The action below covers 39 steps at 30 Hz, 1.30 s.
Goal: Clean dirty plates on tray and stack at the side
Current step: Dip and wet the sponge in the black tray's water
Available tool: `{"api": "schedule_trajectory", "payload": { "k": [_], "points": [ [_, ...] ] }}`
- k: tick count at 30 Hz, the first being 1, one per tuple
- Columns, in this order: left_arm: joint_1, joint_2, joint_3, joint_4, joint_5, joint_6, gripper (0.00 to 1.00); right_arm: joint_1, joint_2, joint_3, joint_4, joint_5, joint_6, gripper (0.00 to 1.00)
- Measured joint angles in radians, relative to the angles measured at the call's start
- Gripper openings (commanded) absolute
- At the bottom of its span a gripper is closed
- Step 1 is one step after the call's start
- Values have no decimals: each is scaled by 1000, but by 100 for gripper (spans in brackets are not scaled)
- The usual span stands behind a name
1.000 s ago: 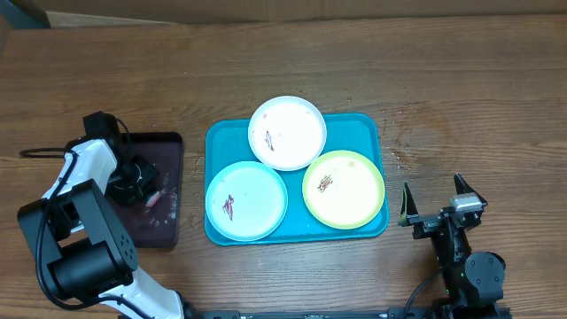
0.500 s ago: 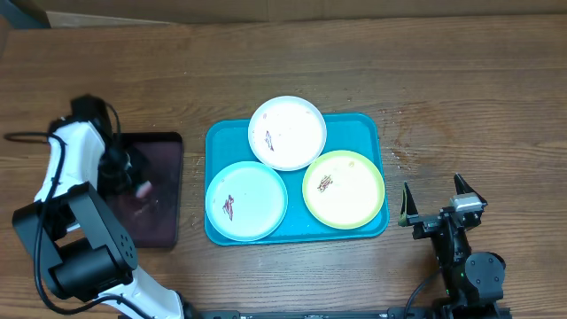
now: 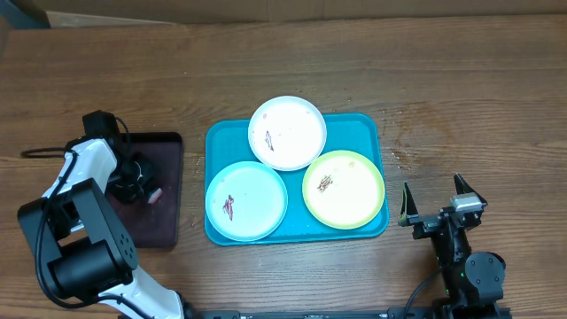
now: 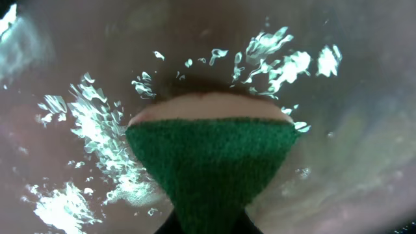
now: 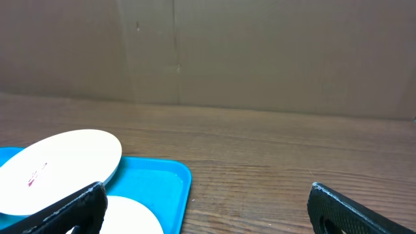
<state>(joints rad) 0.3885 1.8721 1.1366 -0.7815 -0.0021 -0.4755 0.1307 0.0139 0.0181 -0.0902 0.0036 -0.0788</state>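
"Position check, please: where does everything sit?"

"All three dishes are on the bright turquoise rectangular plastic tray (image 3: 363,128), mid-way along the brown wooden table (image 3: 478,80). The white round plastic plate (image 3: 292,124) is at the far side, its edge riding out over the tray's rim. The pale blue round plastic plate (image 3: 252,190) is at the near left and the yellow-green round plastic plate (image 3: 350,195) at the near right. Each carries a small red-brown smear."

"And the left arm?"

"The left gripper (image 3: 135,182) is down over the dark maroon rectangular tray (image 3: 164,226), which lies left of the turquoise one and apart from it. Its jaws are pinched on a green-faced pink sponge (image 4: 208,156), pink side toward that tray's wet, glistening floor. Whether the sponge touches the floor, I cannot tell."

"The right one?"

"The right gripper (image 3: 434,199) sits near the table's front edge, just right of the turquoise tray's near corner. Its fingers are spread wide, clear of every plate."
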Motion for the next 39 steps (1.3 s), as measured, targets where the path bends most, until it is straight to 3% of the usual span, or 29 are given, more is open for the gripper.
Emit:
{"api": "schedule_trajectory", "payload": {
  "k": [1,2,8,14,16,20,22,24,26,29,31,39],
  "points": [
    [0,0,0,5,7,-4,70,0,0,0,0,0,0,100],
    [-1,0,1,12,19,-5,95,0,0,0,0,0,0,100],
    [-2,0,2,21,8,-10,97,0,0,0,0,0,0,100],
    [-2,0,2,37,-48,-22,73,0,0,0,0,0,0,100],
    [-2,0,2,43,-56,-20,69,0,0,0,0,0,0,100],
    [-2,0,2,46,-60,-24,38,0,0,0,0,0,0,100],
    [-2,0,2,45,-63,-23,37,0,0,0,0,0,0,100],
    [-2,0,2,44,-62,-18,47,0,0,0,0,0,0,100],
    [-2,0,2,38,-55,-23,45,0,0,0,0,0,0,100],
    [-2,0,2,34,-45,-27,16,0,0,0,0,0,0,100],
    [-2,0,2,29,-38,-26,4,0,0,0,0,0,0,100],
    [-2,2,63,-150,-32,-23,4,0,0,0,0,0,0,100]
  ]
}}
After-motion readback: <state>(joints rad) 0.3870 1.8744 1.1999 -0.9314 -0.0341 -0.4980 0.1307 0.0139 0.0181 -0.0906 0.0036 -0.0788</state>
